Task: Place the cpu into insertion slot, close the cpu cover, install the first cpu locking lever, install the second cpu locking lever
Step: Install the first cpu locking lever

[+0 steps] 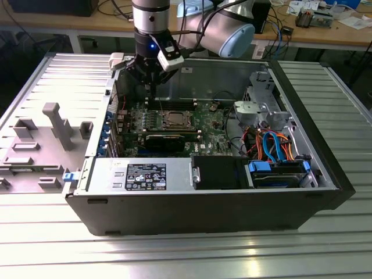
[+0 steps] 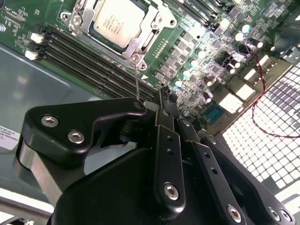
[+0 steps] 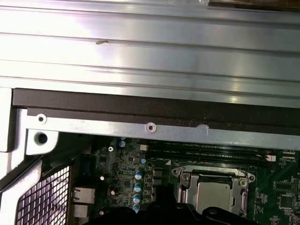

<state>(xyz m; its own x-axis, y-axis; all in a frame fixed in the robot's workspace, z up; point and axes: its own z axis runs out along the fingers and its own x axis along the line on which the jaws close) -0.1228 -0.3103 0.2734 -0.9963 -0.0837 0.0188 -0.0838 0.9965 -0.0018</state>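
Observation:
The cpu (image 2: 117, 21) lies flat in the insertion slot (image 1: 173, 120) on the green motherboard, its silver top showing. The cpu cover (image 2: 146, 41) is down around it as a silvery frame; both also appear in the first wrist view, cpu (image 3: 213, 194) and cover (image 3: 186, 180). A thin wire locking lever (image 2: 137, 79) rises from the socket's corner and runs up to the black gripper (image 2: 165, 96), where its end is hidden behind the linkage. The gripper (image 1: 150, 87) hangs just beside the socket, towards the exterior view's left, with its fingers drawn together.
The open computer case (image 1: 325, 174) lies on a ribbed metal table. Black memory slots (image 2: 84, 61) run beside the socket. A long black card (image 1: 165, 139), a power supply (image 1: 145, 174) and a drive bay with blue and orange cables (image 1: 276, 148) fill the case's near side.

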